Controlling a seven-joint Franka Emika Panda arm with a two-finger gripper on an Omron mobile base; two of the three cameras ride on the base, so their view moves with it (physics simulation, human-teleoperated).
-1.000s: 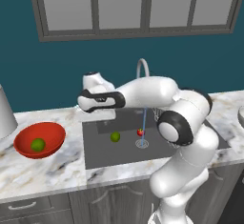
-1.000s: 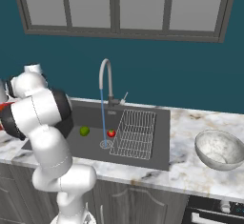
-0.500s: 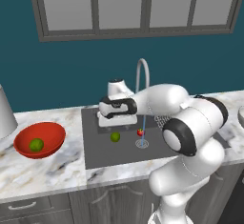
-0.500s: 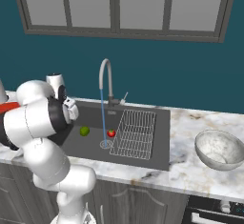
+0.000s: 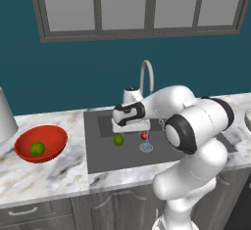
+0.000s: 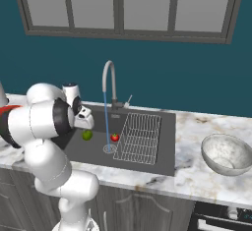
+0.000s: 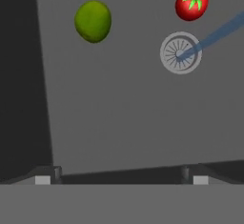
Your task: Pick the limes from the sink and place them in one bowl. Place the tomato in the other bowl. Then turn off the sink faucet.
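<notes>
End effector (image 7: 121, 178) open, empty, above dark grey sink (image 7: 143, 123). Centre over round yellow-green lime (image 7: 93, 21), descend straight; avoid glossy red tomato (image 7: 191, 3), probably near water stream.

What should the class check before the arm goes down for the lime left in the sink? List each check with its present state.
1. Gripper open and empty: ok.
2. One lime already in the red-orange bowl: ok.
3. Second lime free on the sink floor: ok.
4. Gripper centred over that lime: not ok, lime is off to one side.
5. Tomato apart from the lime: ok.
6. Faucet off: not ok, water runs.
</notes>
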